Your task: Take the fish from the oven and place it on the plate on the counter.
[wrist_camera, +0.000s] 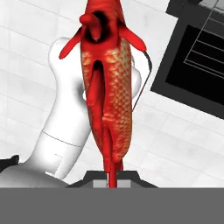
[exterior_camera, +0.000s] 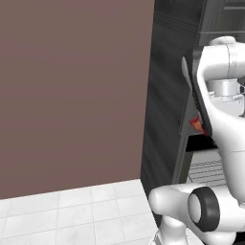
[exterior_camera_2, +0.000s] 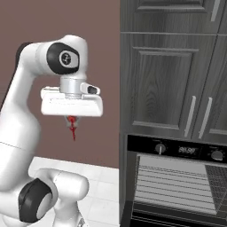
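Note:
A slim red-orange fish (exterior_camera_2: 72, 127) hangs from my gripper (exterior_camera_2: 72, 119), which is shut on it and points straight down. The hand is raised to the left of the oven (exterior_camera_2: 177, 177), well out of its cavity. In the hand view the fish (wrist_camera: 107, 83) runs up the middle of the picture, pinched at its lower end between the fingertips, with the white tiled floor below it. In the left base view a red bit of the fish (exterior_camera: 196, 124) peeks out beside the arm. The oven door is open and its grey wire racks (exterior_camera_2: 173, 184) show. The plate and the counter are out of view.
Dark grey wood-grain cabinets (exterior_camera_2: 173, 66) stand above the oven, and a tall dark cabinet side (exterior_camera: 165, 95) rises on the left of it. A plain brown wall (exterior_camera: 72, 95) is on the left. The floor (exterior_camera: 72, 215) is white tile. The robot's own base sits below the hand.

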